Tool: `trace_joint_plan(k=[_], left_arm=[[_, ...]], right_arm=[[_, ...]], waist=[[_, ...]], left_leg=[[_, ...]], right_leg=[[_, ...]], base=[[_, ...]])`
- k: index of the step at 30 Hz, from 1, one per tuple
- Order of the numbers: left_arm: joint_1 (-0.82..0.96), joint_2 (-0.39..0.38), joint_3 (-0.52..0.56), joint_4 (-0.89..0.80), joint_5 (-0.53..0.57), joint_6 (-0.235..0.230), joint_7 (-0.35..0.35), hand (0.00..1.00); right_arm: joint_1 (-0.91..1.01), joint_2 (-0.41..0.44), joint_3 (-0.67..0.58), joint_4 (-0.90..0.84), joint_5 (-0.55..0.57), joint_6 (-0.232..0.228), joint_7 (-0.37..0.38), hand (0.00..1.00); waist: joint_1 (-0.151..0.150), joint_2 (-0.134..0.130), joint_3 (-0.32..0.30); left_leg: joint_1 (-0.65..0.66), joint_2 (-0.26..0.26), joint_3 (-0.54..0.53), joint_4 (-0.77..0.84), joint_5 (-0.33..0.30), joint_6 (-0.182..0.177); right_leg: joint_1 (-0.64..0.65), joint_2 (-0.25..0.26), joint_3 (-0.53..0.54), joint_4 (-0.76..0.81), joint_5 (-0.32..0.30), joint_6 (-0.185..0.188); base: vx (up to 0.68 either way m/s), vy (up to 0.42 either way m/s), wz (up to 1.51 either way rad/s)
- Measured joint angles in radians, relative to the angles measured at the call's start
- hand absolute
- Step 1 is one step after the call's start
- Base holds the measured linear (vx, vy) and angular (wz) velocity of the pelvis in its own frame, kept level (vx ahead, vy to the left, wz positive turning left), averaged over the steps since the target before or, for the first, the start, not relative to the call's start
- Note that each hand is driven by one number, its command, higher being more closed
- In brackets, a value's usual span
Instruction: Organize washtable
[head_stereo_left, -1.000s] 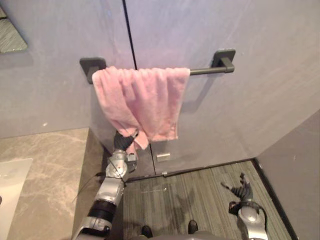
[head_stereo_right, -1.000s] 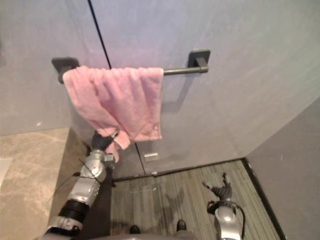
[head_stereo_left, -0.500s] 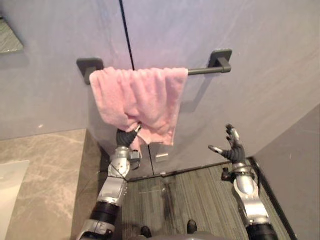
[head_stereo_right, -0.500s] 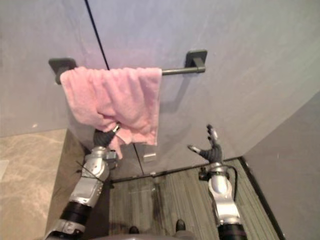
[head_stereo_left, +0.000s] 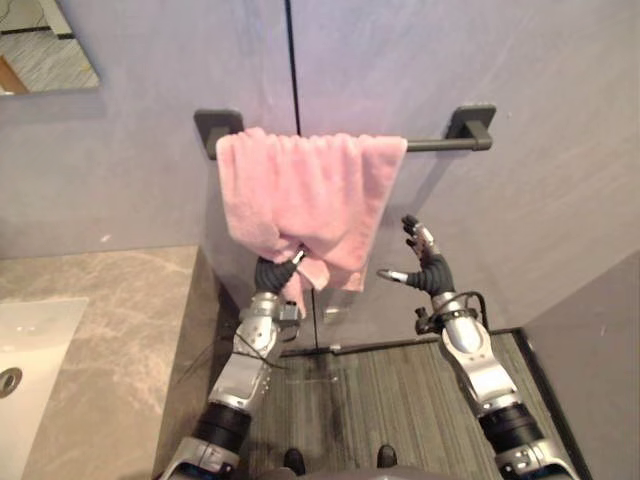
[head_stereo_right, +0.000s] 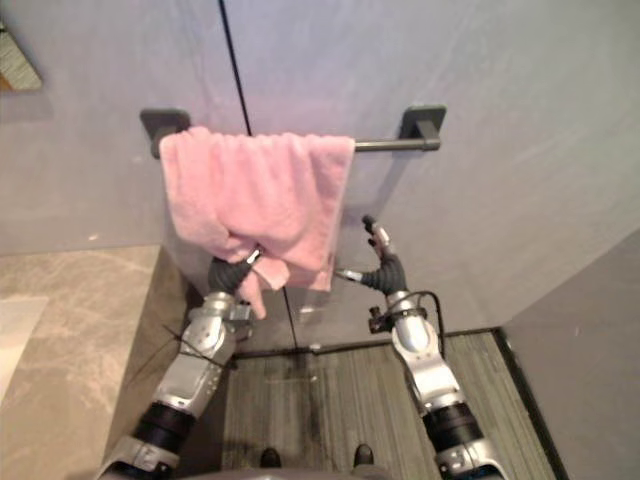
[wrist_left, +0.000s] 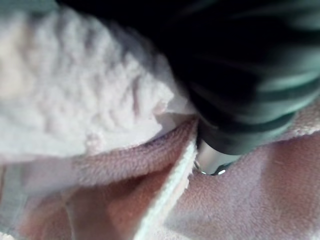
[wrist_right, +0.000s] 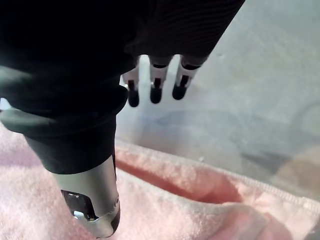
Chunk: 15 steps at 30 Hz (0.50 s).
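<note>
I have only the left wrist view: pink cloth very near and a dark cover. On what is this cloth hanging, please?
Observer: The towel hangs over a dark bar on the wall, covering the bar's left part.
Operator: Does the left hand hold it?
Observer: Yes. The left hand pinches the towel's lower edge, and the cloth is bunched up there.
Operator: And where is the right hand?
Observer: The right hand is raised and open beside the towel's lower right corner; whether its thumb touches the cloth, I cannot tell.
</note>
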Motion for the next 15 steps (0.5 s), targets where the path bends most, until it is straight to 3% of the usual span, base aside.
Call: trace_joint_plan(k=[12,13,15], left_arm=[[-0.035,-0.016,-0.062,-0.010,-0.016,-0.001,0.002,1.00],[-0.043,-0.016,-0.069,-0.010,-0.017,-0.001,0.001,1.00],[-0.060,-0.020,-0.073,-0.010,-0.020,-0.002,0.001,1.00]], right_arm=[[-0.118,0.002,0.052,0.126,0.036,0.009,-0.017,0.00],[-0.118,0.003,0.051,0.132,0.036,0.010,-0.022,1.00],[-0.127,0.006,0.051,0.152,0.037,0.017,-0.030,1.00]], waist=[[0.027,-0.006,-0.003],[0.028,-0.007,-0.003],[0.034,-0.007,-0.004]], left_leg=[[-0.029,-0.003,-0.030,-0.006,0.024,0.001],[-0.030,-0.003,-0.033,-0.009,0.027,0.001],[-0.030,-0.003,-0.042,-0.021,0.037,0.002]], right_leg=[[-0.022,-0.001,-0.025,0.015,0.000,0.000],[-0.023,-0.001,-0.029,0.016,0.000,0.000],[-0.025,-0.001,-0.039,0.016,0.000,0.000]], base=[[-0.05,-0.015,0.07],[-0.03,-0.016,0.16],[-0.03,-0.019,0.12]])
